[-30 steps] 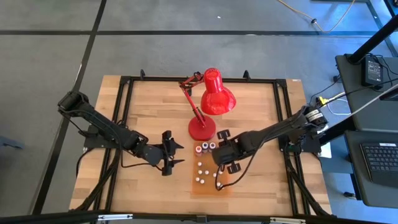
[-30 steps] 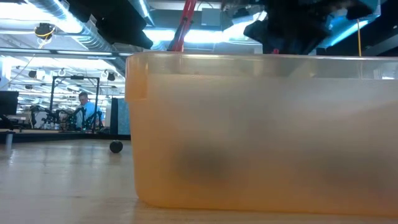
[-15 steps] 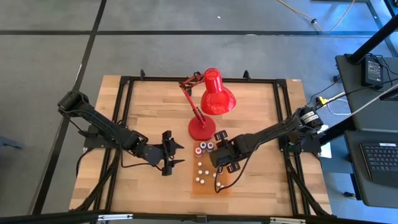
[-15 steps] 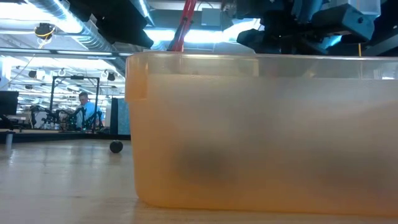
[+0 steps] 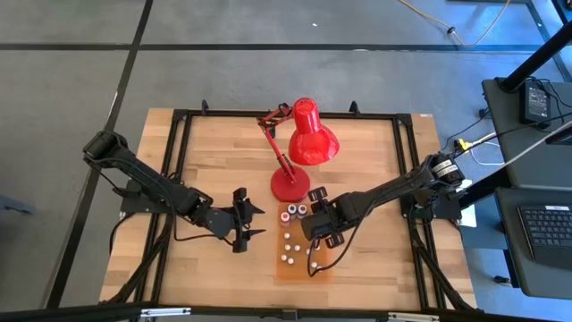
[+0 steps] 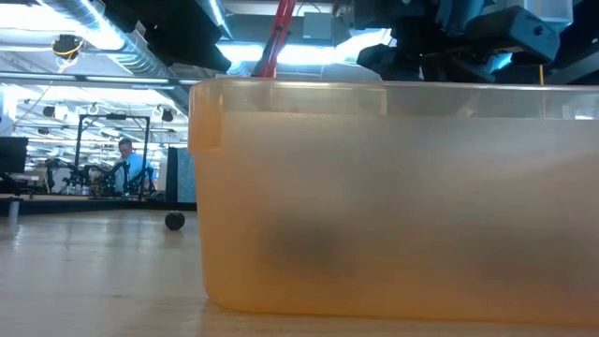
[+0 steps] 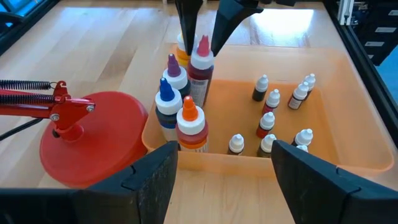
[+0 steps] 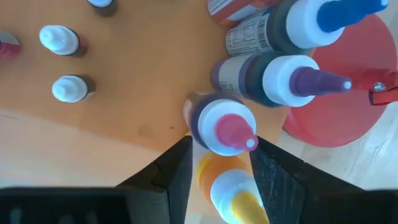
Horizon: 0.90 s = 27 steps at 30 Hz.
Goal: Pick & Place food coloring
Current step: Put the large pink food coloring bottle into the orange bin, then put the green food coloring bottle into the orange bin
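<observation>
A translucent orange tray point(image 5: 299, 273) point(image 7: 249, 157) lies near the table's front edge. It holds several tiny white-capped food coloring bottles point(image 7: 267, 121) point(image 5: 290, 246). At its far end, next to the lamp base, several bigger squeeze bottles stand upright. My right gripper point(image 7: 202, 50) point(image 8: 221, 146) points down over a pink-tipped one point(image 7: 200, 78) point(image 8: 227, 127). Its fingers stand open on either side of the pink tip without touching. That bottle stands on the tray floor. My left gripper point(image 5: 257, 221) waits open left of the tray, off the table top.
A red desk lamp stands just beyond the tray, its round base point(image 5: 290, 185) point(image 7: 93, 140) close to the bigger bottles and its shade point(image 5: 312, 139) farther back. Purple-, blue- and orange-tipped bottles point(image 7: 186, 127) crowd the pink-tipped one. Bare wood lies to the left and right.
My right gripper has shifted a little toward the table's left over the tray's far end and rolled slightly, then held still for the last half second. The left arm and the tiny bottles have kept their places, but the bigger ones have shifted slightly left.
</observation>
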Motion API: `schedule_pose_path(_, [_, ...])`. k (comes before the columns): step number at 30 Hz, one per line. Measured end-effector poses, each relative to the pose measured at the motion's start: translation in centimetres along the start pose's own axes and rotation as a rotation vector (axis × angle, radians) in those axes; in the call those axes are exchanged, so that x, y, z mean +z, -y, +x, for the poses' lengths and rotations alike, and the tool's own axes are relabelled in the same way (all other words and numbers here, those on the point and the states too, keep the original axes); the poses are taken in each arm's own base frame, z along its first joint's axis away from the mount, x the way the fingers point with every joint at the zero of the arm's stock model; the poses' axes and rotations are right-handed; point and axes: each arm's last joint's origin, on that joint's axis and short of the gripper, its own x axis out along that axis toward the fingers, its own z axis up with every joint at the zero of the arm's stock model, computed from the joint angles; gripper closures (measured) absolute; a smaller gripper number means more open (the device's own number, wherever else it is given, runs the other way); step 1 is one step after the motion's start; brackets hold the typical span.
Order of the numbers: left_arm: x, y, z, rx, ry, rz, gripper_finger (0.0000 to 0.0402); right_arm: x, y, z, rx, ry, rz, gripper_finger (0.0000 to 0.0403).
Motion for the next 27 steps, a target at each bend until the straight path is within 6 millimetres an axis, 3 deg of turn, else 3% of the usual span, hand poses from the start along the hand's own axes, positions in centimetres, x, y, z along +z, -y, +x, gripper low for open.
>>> schedule_pose_path(7, [0.0, 0.0, 0.0, 0.000, 0.000, 0.000, 0.0148, 0.0, 0.2, -0.4, -0.029, -0.012, -0.012, 0.0242])
schedule_pose_path(18, [0.1, 0.1, 0.0, -0.005, 0.015, -0.011, 0.0150, 0.6, 1.4, -4.7, -0.039, 0.049, 0.010, 0.0242])
schedule_pose_path(22, [0.4, 0.2, 0.0, -0.022, 0.043, -0.069, 0.0150, -1.0, 1.0, -6.8, 0.011, 0.207, 0.023, 0.0242])
schedule_pose_path(27, [0.9, 0.4, 0.0, -0.062, 0.072, -0.184, 0.0150, -4.8, 0.4, -8.0, 0.012, 0.384, 0.096, 0.0242])
